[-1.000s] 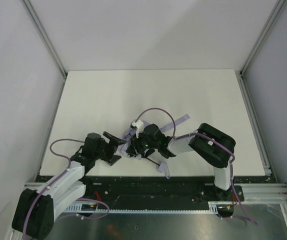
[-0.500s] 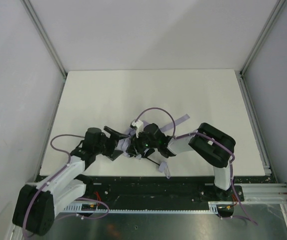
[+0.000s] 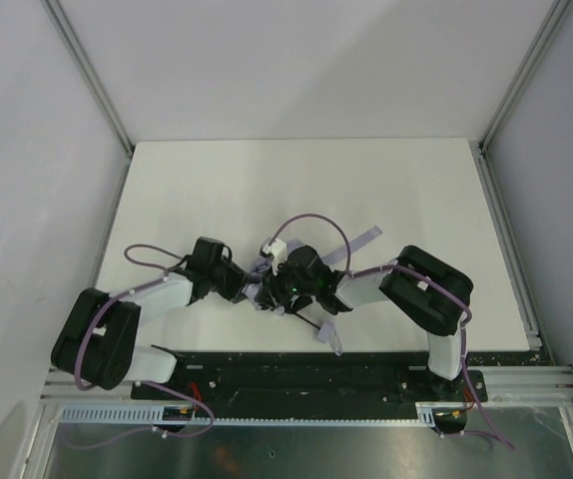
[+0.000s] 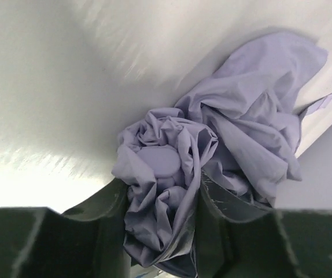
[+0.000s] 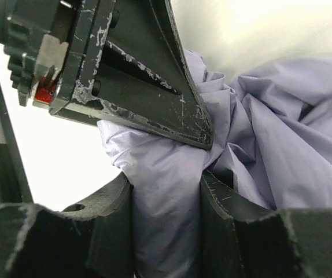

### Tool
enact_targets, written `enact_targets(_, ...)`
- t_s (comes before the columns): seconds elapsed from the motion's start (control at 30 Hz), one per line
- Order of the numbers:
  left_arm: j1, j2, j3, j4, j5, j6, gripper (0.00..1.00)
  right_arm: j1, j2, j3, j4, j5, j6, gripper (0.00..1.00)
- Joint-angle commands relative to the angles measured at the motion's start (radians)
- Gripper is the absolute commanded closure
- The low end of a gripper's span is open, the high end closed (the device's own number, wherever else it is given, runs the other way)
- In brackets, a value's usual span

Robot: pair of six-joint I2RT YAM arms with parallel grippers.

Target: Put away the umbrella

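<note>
The umbrella [image 3: 258, 267] lies bunched at the near middle of the white table [image 3: 296, 180], mostly hidden under both grippers. Its thin black shaft [image 3: 309, 324] and pale handle [image 3: 329, 341] stick out toward the near edge. My left gripper [image 3: 250, 289] comes in from the left. In the left wrist view my left gripper [image 4: 160, 191] is shut on a crumpled fold of the umbrella [image 4: 229, 127]. My right gripper [image 5: 166, 191] is shut on another roll of the umbrella [image 5: 287, 110], with a left finger [image 5: 143, 87] just above it.
A lavender cable [image 3: 311, 219] arcs over the right wrist. A pale strap [image 3: 366, 238] lies behind the right arm. The black base rail [image 3: 296, 374] runs along the near edge, and grey walls with metal posts close in both sides.
My left arm has swung in from the lower left to the umbrella, and its jaws have gone from wide open to closed on the fabric. The right arm has held still.
</note>
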Motion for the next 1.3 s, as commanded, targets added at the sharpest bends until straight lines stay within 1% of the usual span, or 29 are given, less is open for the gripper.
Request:
enact_targets(0.0, -0.019, 0.116, -0.018, 0.007, -0.105, 0.096, 0.79, 0.036, 0.083, -0.069, -0.356, -0.016, -0.096, 1.0)
enact_targets(0.03, -0.019, 0.117, -0.026, 0.008, -0.103, 0.099, 0.86, 0.034, 0.081, -0.068, -0.355, -0.02, -0.098, 1.0)
enact_targets(0.1, -0.02, 0.105, -0.04, 0.007, -0.105, 0.112, 0.96, 0.032, 0.065, -0.065, -0.356, -0.025, -0.099, 1.0)
enact_targets(0.13, -0.021, 0.092, -0.048, 0.007, -0.106, 0.115, 0.98, 0.032, 0.053, -0.057, -0.364, -0.024, -0.096, 1.0)
enact_targets(0.17, -0.022, 0.078, -0.059, 0.007, -0.106, 0.113, 0.99, 0.032, 0.036, -0.047, -0.381, -0.02, -0.094, 0.96)
enact_targets(0.2, -0.022, 0.063, -0.069, 0.006, -0.106, 0.109, 0.99, 0.037, 0.01, -0.035, -0.403, -0.003, -0.091, 0.88)
enact_targets(0.23, -0.022, 0.05, -0.075, -0.002, -0.107, 0.104, 1.0, 0.044, -0.018, -0.021, -0.426, 0.024, -0.086, 0.77)
enact_targets(0.3, -0.023, 0.023, -0.08, -0.035, -0.107, 0.088, 1.0, 0.066, -0.083, 0.005, -0.478, 0.1, -0.079, 0.51)
enact_targets(0.33, -0.024, 0.014, -0.076, -0.058, -0.106, 0.081, 1.0, 0.08, -0.116, 0.015, -0.498, 0.146, -0.08, 0.4)
enact_targets(0.4, -0.024, 0.009, -0.057, -0.113, -0.105, 0.078, 1.0, 0.105, -0.167, 0.031, -0.526, 0.226, -0.096, 0.27)
enact_targets(0.47, -0.024, 0.014, -0.029, -0.173, -0.112, 0.077, 1.0, 0.137, -0.185, 0.056, -0.574, 0.331, -0.141, 0.22)
enact_targets(0.6, -0.024, 0.04, 0.026, -0.262, -0.099, 0.069, 1.0, 0.21, -0.143, 0.1, -0.636, 0.529, -0.223, 0.2)
enact_targets(0.77, -0.033, 0.077, 0.066, -0.32, -0.087, 0.057, 1.0, 0.266, -0.023, 0.188, -0.656, 0.709, -0.261, 0.25)
enact_targets(0.83, -0.036, 0.09, 0.07, -0.328, -0.082, 0.048, 1.0, 0.279, 0.021, 0.223, -0.644, 0.746, -0.271, 0.32)
enact_targets(0.87, -0.038, 0.094, 0.072, -0.331, -0.077, 0.044, 1.0, 0.28, 0.044, 0.24, -0.644, 0.755, -0.269, 0.38)
enact_targets(0.9, -0.039, 0.096, 0.074, -0.334, -0.073, 0.042, 1.0, 0.278, 0.065, 0.256, -0.65, 0.76, -0.261, 0.47)
enact_targets(0.97, -0.043, 0.09, 0.076, -0.342, -0.077, 0.038, 1.0, 0.263, 0.098, 0.267, -0.68, 0.742, -0.224, 0.7)
enact_targets(1.0, -0.044, 0.08, 0.076, -0.344, -0.081, 0.034, 1.0, 0.252, 0.111, 0.264, -0.697, 0.709, -0.197, 0.82)
enact_targets(1.03, -0.044, 0.07, 0.075, -0.344, -0.083, 0.029, 1.0, 0.241, 0.121, 0.254, -0.704, 0.667, -0.171, 0.91)
enact_targets(1.07, -0.044, 0.058, 0.075, -0.344, -0.085, 0.025, 1.0, 0.227, 0.124, 0.229, -0.692, 0.598, -0.148, 0.95)
enact_targets(1.13, -0.043, 0.032, 0.082, -0.338, -0.097, 0.023, 1.0, 0.187, 0.12, 0.153, -0.628, 0.412, -0.091, 0.99)
enact_targets(1.17, -0.041, 0.017, 0.089, -0.329, -0.104, 0.032, 0.96, 0.159, 0.119, 0.103, -0.578, 0.296, -0.059, 0.99)
enact_targets(1.2, -0.039, 0.001, 0.094, -0.316, -0.108, 0.039, 0.88, 0.133, 0.121, 0.062, -0.528, 0.196, -0.025, 1.0)
enact_targets(1.27, -0.026, -0.042, 0.097, -0.28, -0.11, 0.052, 0.6, 0.09, 0.133, 0.005, -0.457, 0.036, 0.027, 1.0)
